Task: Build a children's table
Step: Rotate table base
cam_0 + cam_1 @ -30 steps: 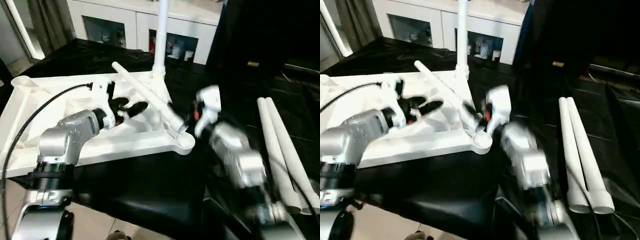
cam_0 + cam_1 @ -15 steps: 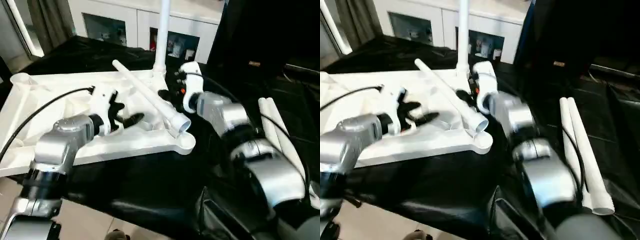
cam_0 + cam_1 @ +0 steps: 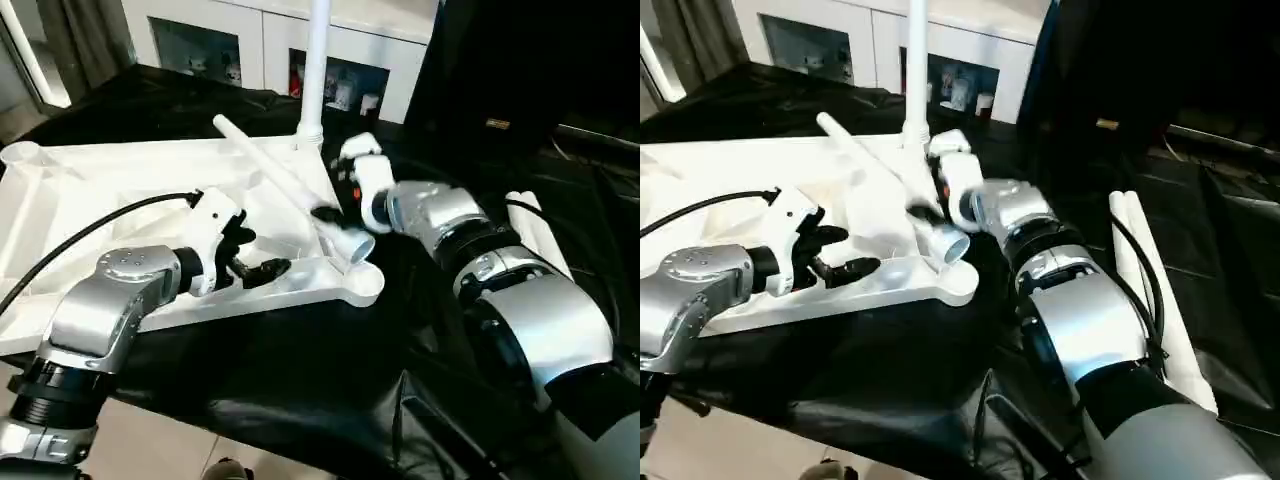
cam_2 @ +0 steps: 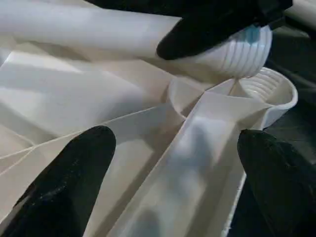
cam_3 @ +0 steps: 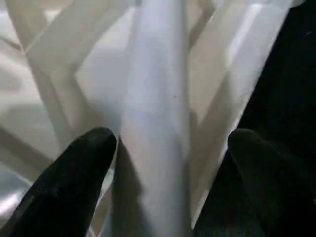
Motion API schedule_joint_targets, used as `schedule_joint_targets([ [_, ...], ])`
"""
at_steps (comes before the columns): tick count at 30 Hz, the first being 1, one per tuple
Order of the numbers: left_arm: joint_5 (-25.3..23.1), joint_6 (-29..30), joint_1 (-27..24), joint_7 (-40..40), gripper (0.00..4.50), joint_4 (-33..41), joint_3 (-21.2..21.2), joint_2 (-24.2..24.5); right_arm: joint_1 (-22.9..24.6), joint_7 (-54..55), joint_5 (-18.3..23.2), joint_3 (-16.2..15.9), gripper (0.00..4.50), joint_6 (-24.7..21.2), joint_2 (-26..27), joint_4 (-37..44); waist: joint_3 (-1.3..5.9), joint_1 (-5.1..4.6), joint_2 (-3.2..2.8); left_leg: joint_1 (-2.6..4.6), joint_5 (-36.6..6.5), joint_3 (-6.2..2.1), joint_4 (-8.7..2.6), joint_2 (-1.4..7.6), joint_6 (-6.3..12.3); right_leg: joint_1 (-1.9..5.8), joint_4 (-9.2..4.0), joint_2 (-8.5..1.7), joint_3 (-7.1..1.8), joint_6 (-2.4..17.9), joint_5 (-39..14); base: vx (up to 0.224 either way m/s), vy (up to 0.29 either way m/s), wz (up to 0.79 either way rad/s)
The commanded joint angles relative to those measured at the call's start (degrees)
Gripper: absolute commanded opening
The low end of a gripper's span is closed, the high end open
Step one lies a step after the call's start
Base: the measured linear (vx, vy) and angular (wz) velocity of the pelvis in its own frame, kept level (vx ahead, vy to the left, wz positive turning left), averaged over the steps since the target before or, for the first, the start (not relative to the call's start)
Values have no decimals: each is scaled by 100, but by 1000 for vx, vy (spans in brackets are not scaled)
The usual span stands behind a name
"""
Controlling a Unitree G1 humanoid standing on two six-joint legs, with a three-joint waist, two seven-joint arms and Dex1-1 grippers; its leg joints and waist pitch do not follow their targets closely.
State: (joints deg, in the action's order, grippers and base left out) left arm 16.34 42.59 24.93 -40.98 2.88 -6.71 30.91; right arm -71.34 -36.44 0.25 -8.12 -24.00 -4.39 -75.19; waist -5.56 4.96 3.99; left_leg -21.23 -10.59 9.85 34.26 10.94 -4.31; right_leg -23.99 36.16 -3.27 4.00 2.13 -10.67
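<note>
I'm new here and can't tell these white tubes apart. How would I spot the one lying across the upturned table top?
Find the big white table top lying ribbed side up on the black cloth. One leg stands upright at its far corner; two more lie off to the right. Yours is the loose leg slanting across the ribs, its ridged end beside the near corner socket.

The upturned rectangular plastic table top (image 3: 120,190) was white, its underside ribbed. The tapered tube legs (image 3: 275,175) were white too. A black cloth (image 3: 300,370) covered the tabletop. Both claws had black fingers (image 4: 64,182) on silver forearms (image 3: 110,300).
</note>
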Motion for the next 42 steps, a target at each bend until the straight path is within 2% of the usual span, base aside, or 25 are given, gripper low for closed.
schedule_joint_targets([
  [1,60,85,1,-58,450,129,-78,28,79,-266,-245,-155,408,-308,-43,-230,378,-33,-141,75,-753,-49,-415,236,-140,326,-313,-477,-342,1252,-568,0,0,0],
  [4,46,95,20,-81,450,129,-75,32,112,-256,-287,-106,408,-391,-52,-281,365,-15,-147,86,-852,-53,-424,242,-183,322,-334,-494,-352,1224,-728,0,0,0],
  [5,44,96,26,-85,450,128,-74,33,125,-236,-304,-104,383,-402,-56,-290,357,-15,-145,83,-876,-57,-431,243,-208,322,-338,-495,-353,1215,-777,0,0,0],
  [8,38,82,59,-87,450,107,-60,31,133,-253,-304,-40,374,-429,-58,-305,359,-18,-163,92,-1024,-65,-438,244,-277,319,-358,-503,-355,1176,-961,0,0,0],
  [10,28,59,93,-96,450,69,-55,25,133,-266,-292,-20,357,-447,-72,-301,376,-12,-162,97,-961,-66,-433,247,-274,322,-342,-500,-352,1202,-835,0,0,0],
  [11,17,43,105,-101,450,55,-57,25,133,-265,-276,-8,344,-457,-80,-298,381,-8,-185,99,-943,-69,-430,246,-275,321,-332,-498,-350,1216,-780,0,0,0],
  [15,4,33,156,-115,450,14,-50,19,127,-200,-218,126,314,-511,-95,-287,399,-5,-170,90,-818,-60,-420,239,-250,339,-308,-491,-349,1296,-511,0,0,0],
  [17,-10,25,188,-135,450,-19,-50,31,125,-150,-207,203,295,-536,-99,-286,400,-5,-155,93,-834,-58,-422,242,-250,338,-314,-492,-347,1305,-530,0,0,0],
  [20,-18,24,216,-154,450,-44,-42,42,132,-76,-199,285,265,-550,-106,-287,408,-5,-173,91,-813,-60,-420,241,-266,343,-309,-495,-344,1303,-527,0,0,0],
  [23,0,33,235,-167,450,-66,6,48,158,208,-36,560,254,-559,-126,-281,420,1,-162,92,-747,-58,-416,240,-256,353,-299,-504,-346,1320,-445,0,0,0],
  [24,-8,16,243,-148,450,-85,21,40,164,271,19,649,246,-546,-135,-275,429,5,-183,91,-737,-59,-411,238,-261,359,-292,-504,-348,1327,-416,0,0,0],
  [25,-7,6,264,-136,450,-120,36,25,169,297,53,702,222,-520,-148,-269,438,1,-173,98,-765,-52,-407,236,-272,351,-300,-498,-343,1338,-428,0,0,0],
  [26,-6,-1,280,-129,450,-145,46,13,173,304,64,735,222,-504,-155,-264,432,3,-175,95,-804,-50,-410,233,-279,349,-307,-496,-343,1338,-469,0,0,0],
  [28,-11,-27,325,-119,450,-193,64,-4,182,264,181,877,214,-416,-175,-243,440,1,-174,100,-930,-54,-414,235,-301,354,-322,-501,-344,1302,-636,0,0,0],
  [29,-26,-63,369,-116,450,-251,81,-13,189,265,256,987,206,-364,-189,-230,445,8,-191,101,-966,-63,-414,239,-324,357,-324,-510,-345,1291,-690,0,0,0],
  [30,-29,-68,374,-117,450,-258,84,-13,191,264,271,1006,205,-357,-192,-227,445,8,-180,96,-964,-60,-416,237,-319,360,-331,-510,-345,1278,-690,0,0,0],
  [31,-41,-98,404,-116,450,-304,89,-20,205,248,305,1051,205,-316,-206,-218,477,17,-208,95,-914,-67,-405,236,-318,376,-308,-511,-341,1295,-617,0,0,0],
  [34,-79,-194,511,-75,450,-450,124,-59,233,6,421,1243,200,-2,-239,-139,508,23,-192,91,-878,-57,-388,230,-299,385,-304,-508,-337,1318,-521,0,0,0],
  [36,-96,-234,576,-35,450,-526,145,-85,231,-197,504,1345,198,226,-259,-86,543,32,-170,80,-748,-58,-371,235,-262,407,-275,-516,-337,1367,-346,0,0,0],
  [37,-94,-268,614,3,450,-557,184,-104,218,-461,589,1417,196,370,-292,-24,557,35,-192,66,-633,-57,-356,231,-203,411,-250,-510,-330,1431,-152,0,0,0],
  [39,-63,-261,629,61,450,-568,253,-140,211,-685,718,1523,195,480,-327,52,565,36,-171,60,-606,-52,-343,237,-130,419,-243,-515,-329,1494,-41,0,0,0],
  [40,7,-280,690,144,450,-651,373,-237,220,-1009,1014,1782,194,583,-377,213,562,38,-149,58,-587,-48,-343,237,-108,419,-246,-514,-328,1504,-41,0,0,0],
  [42,88,-231,750,231,450,-704,492,-330,245,-1208,1164,1905,194,591,-400,329,568,49,-142,60,-544,-45,-331,237,-40,424,-240,-509,-327,1524,0,0,0,0],
])
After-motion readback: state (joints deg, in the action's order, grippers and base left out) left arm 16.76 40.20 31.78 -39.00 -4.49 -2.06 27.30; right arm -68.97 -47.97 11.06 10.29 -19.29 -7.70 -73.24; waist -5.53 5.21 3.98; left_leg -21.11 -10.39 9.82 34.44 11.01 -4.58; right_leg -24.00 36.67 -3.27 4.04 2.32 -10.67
